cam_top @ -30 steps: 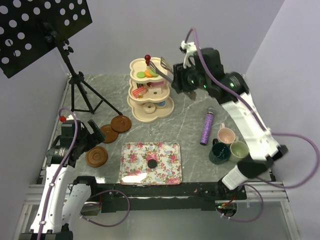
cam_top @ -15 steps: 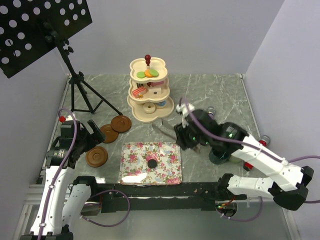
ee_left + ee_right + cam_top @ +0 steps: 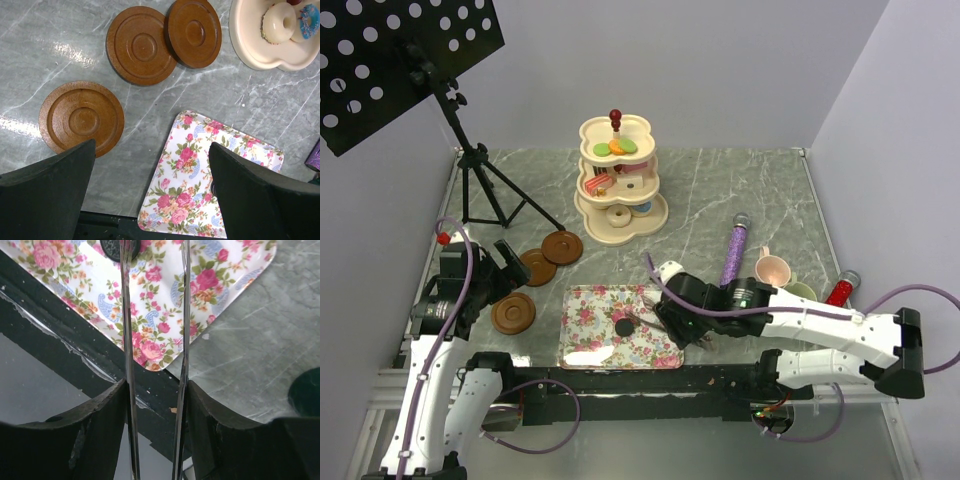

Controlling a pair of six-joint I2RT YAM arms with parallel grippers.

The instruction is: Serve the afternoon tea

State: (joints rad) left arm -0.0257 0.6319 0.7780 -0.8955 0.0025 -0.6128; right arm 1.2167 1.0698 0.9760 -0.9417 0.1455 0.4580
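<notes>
The cream three-tier stand (image 3: 603,229) at the back holds macarons (image 3: 616,147), cake slices and doughnuts (image 3: 279,22). Three brown saucers (image 3: 513,313) lie at the left and show in the left wrist view (image 3: 81,120). My left gripper (image 3: 505,265) is open and empty above them (image 3: 152,150). My right gripper (image 3: 665,318) holds metal tongs (image 3: 127,315) low over the floral tray's right part (image 3: 220,270). A small dark round piece (image 3: 623,327) lies on the tray. The pink mug (image 3: 772,270) and pale green mug (image 3: 800,292) stand at the right. The dark teal mug (image 3: 306,390) is hidden under the arm in the top view.
A purple glittery microphone (image 3: 732,255) lies beside the mugs, and a red glittery one (image 3: 840,290) sits further right. A black music stand (image 3: 470,160) occupies the back left. The table's near edge runs just below the tray (image 3: 590,345).
My right arm has swung from the stand's top tier down and forward to the tray's right side, still holding the tongs. The left arm has not moved.
</notes>
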